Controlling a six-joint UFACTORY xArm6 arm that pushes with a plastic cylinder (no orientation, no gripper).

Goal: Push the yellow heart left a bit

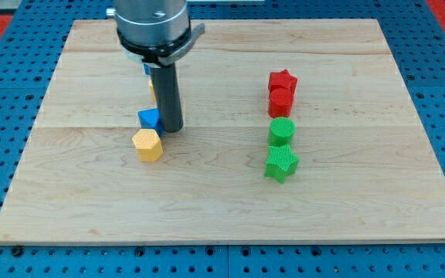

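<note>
The wooden board [230, 193] carries two groups of blocks. My rod ends in my tip [171, 128], bare and holding nothing, touching the right side of a blue block [150, 118]. The yellow heart is not clearly in view; only a yellow hexagon [147, 144] and an orange sliver [152, 89] behind the rod show. I judge approach unfinished: next, get to the heart's right side.

On the view's right stand a red star [282, 80], red cylinder [280, 101], green cylinder [281, 130] and green star [281, 163].

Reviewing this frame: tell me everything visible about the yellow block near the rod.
The yellow block looks like a small, matte, chunky solid; its outline reads as faceted, so a heart shape cannot be confirmed. It lies flat on the wooden board, left of centre. A blue block sits right behind it, seemingly touching. My tip stands just up and right of it, apparently not in contact.
</note>
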